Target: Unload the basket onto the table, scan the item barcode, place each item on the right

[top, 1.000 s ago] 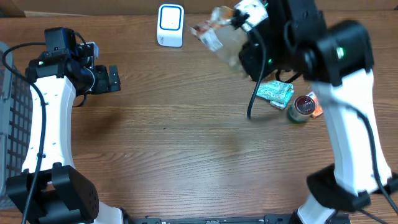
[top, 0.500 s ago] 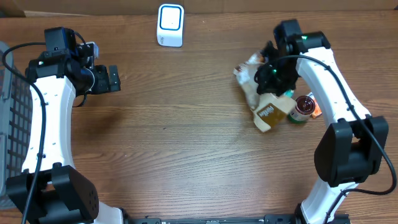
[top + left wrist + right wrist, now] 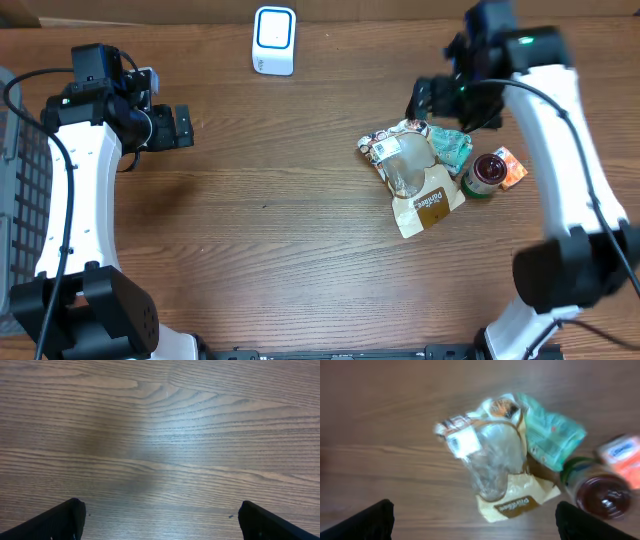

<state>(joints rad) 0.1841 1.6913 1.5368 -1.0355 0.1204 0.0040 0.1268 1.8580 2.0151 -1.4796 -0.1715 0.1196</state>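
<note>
Snack bag (image 3: pixel 492 460) blurred; right fingers (image 3: pixel 365 522) cut off at lower edge

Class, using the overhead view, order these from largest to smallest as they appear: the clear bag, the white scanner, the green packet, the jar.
1. clear bag
2. white scanner
3. green packet and jar: about alike, so unranked; the bag may hide part of the packet.

In the blurred right wrist view the print on the white label (image 3: pixel 461 440) of the clear-windowed brown paper bag (image 3: pixel 496 467) cannot be read, and the orange packet (image 3: pixel 621 452) is cut off by the right edge.
</note>
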